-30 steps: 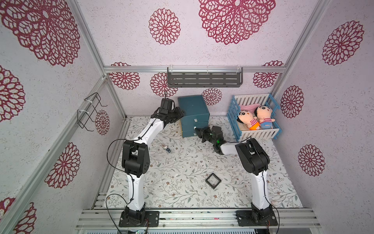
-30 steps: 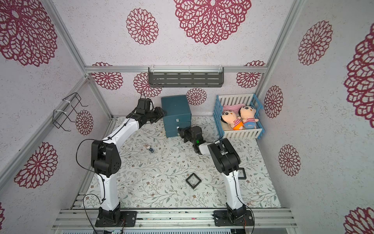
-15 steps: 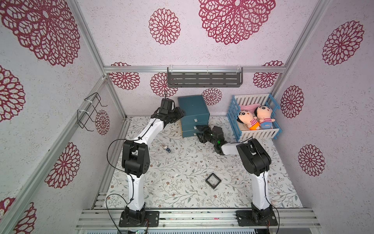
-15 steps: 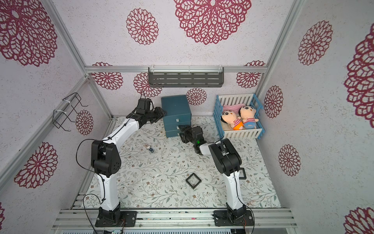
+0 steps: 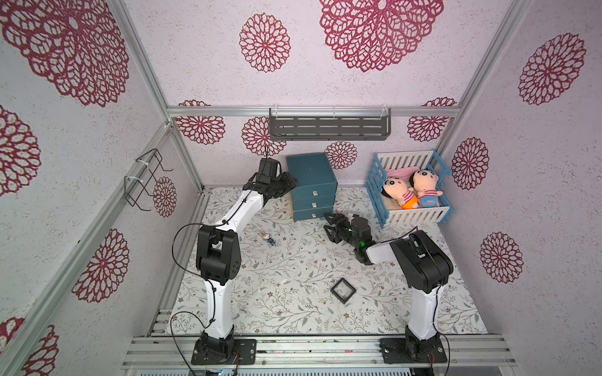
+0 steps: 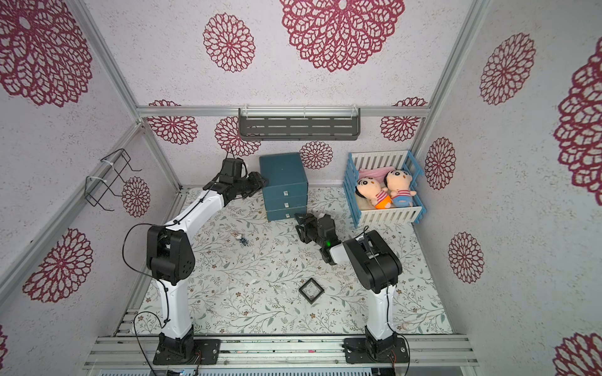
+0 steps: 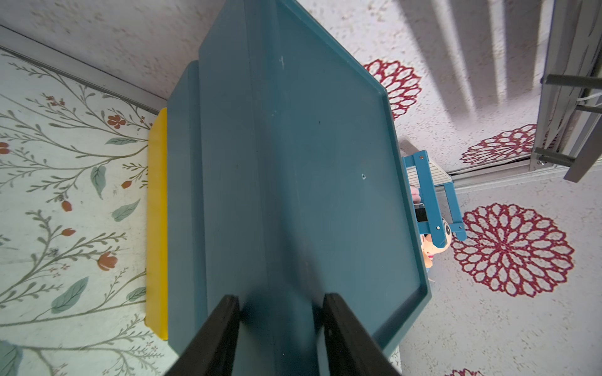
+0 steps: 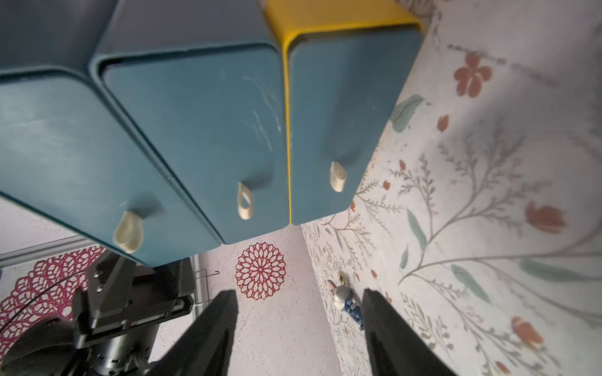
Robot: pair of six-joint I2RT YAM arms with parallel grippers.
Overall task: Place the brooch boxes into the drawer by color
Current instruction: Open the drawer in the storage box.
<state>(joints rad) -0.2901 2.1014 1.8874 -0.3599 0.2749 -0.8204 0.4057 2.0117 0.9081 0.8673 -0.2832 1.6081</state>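
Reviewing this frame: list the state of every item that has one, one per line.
Drawer chest: upright, all three drawers pushed in.
Black brooch box: flat on the mat, untouched.
Left gripper: nearly closed, pressed against the chest's side.
Right gripper: open, empty, facing the drawer fronts.
Dolls: lying in the crib.

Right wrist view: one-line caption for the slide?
Open right tool faces the teal drawer chest's three closed fronts; yellow edge beneath it.

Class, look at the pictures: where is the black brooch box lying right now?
In both top views the black brooch box lies flat on the floral mat, alone near the front, closer to the right arm's base than the left's, well clear of the drawer.
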